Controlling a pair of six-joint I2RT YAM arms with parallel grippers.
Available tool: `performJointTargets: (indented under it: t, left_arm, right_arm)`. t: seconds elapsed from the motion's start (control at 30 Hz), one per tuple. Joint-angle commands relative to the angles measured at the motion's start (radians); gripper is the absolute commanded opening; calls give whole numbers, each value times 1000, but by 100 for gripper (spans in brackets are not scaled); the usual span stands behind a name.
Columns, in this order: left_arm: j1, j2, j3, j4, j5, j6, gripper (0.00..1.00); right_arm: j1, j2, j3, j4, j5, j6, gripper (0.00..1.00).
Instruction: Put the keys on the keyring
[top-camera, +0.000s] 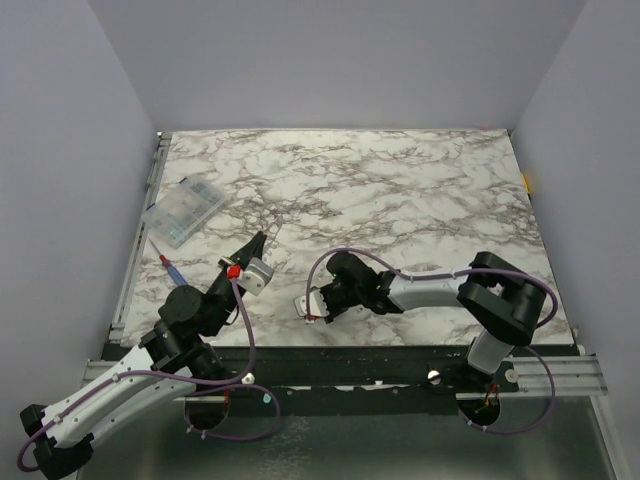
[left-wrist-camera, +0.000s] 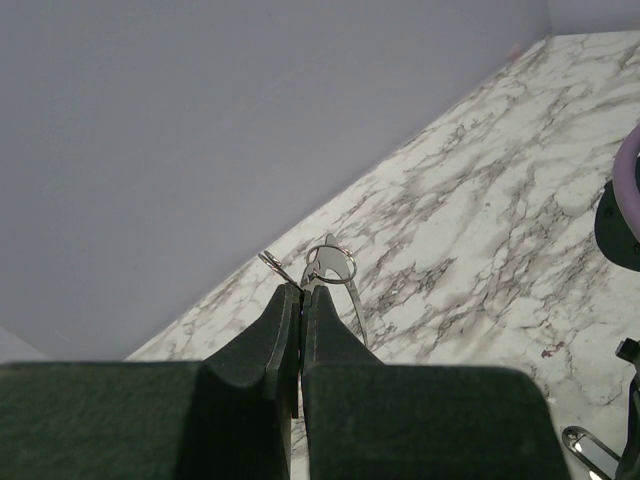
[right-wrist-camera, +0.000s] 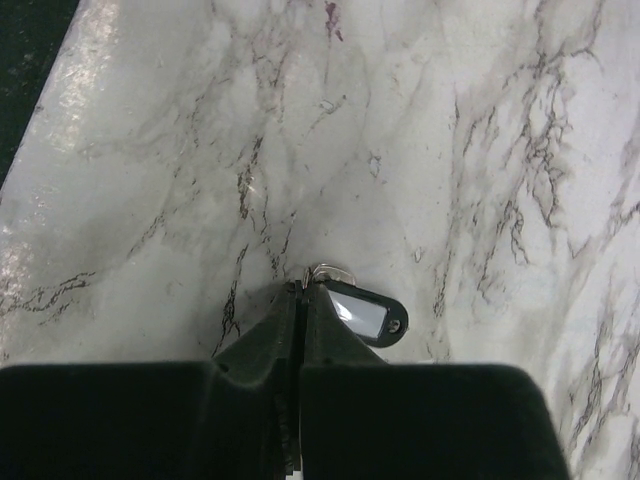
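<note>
**Item 1.** Thin silvery metal hoop, the keyring (left-wrist-camera: 331, 247). It is raised above the table on the left side. Its near edge is pinched at the tips of the left gripper (left-wrist-camera: 302, 292), whose dark fingers are pressed together on it. A smaller metal loop juts out beside the tips; what it is cannot be told.

**Item 2.** Small dark oblong key tag with a paler centre (right-wrist-camera: 360, 312). It lies flat on the white marble-patterned table (top-camera: 400, 190), near the front edge at mid-scene, well apart from the hoop.

**Item 3.** Right gripper (right-wrist-camera: 303, 290). Its fingers are fully together, with the tips at the small metal loop on the tag's far end. Whether that loop is truly caught cannot be told.

**Item 4.** Clear rectangular plastic box (top-camera: 185, 210). It sits at the far left, apart from both arms.

**Risks.**
- The thin loop may slip from the closed tips on lifting, and the tag would drop.
- The hoop may twist in its edge pinch, which would spoil the threading.
- The two arms may knock each other when they meet mid-table.
</note>
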Motion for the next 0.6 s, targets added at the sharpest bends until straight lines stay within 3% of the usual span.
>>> performJointTargets:
  t: [0.0, 0.23, 0.57]
  left_arm:
    - [5, -13, -9, 43, 51, -12, 0]
    - [5, -14, -9, 37, 89, -19, 0]
    - [6, -16, 17, 0, 114, -26, 0]
  right_arm:
    - [6, -50, -79, 156, 60, 157, 1]
    - [6, -121, -194, 458, 100, 384, 0]
    - [-3, -184, -281, 693, 150, 538, 0]
